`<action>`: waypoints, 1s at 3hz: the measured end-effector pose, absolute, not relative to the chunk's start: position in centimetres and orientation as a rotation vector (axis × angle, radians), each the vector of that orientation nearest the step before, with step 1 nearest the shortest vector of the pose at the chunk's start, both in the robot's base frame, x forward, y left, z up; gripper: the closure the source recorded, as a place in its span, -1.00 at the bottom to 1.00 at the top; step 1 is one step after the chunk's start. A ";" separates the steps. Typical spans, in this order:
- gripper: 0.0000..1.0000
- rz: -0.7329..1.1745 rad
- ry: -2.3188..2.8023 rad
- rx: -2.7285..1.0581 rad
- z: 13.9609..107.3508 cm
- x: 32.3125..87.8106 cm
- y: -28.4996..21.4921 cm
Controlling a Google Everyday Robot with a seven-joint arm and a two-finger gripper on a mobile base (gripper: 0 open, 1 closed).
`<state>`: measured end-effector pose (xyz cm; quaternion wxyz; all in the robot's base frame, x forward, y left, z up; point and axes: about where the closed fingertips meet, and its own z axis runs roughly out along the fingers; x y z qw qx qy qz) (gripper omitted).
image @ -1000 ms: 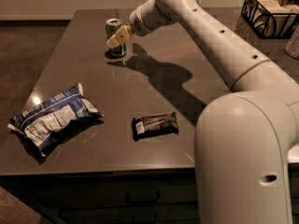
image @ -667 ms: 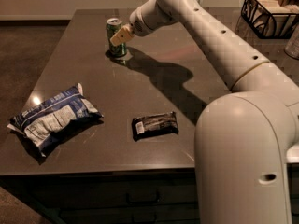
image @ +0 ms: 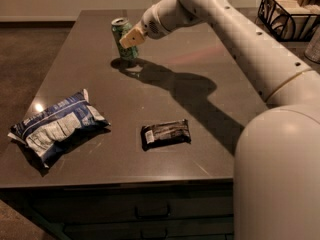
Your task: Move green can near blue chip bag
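Dim, warm light from overhead falls on the dark worktop (image: 90, 79), where the robot's pale arm (image: 240, 39) throws a broad, soft-edged shadow across the middle of the surface. The hand (image: 132, 38), at the green can (image: 121, 44) near the worktop's far edge, adds a darker patch just beneath the can. A small bright glare spot shines on the surface beside the blue chip bag (image: 57, 126), and a faint reddish sheen lies farther back. The floor and the cabinet front sit in gloom.
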<state>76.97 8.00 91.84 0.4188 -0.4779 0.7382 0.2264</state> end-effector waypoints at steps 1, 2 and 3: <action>1.00 0.594 1.805 -1.267 93.0 73.0 6.9; 1.00 0.657 1.776 -1.315 92.9 68.6 5.9; 1.00 0.759 1.760 -1.348 91.4 64.4 5.6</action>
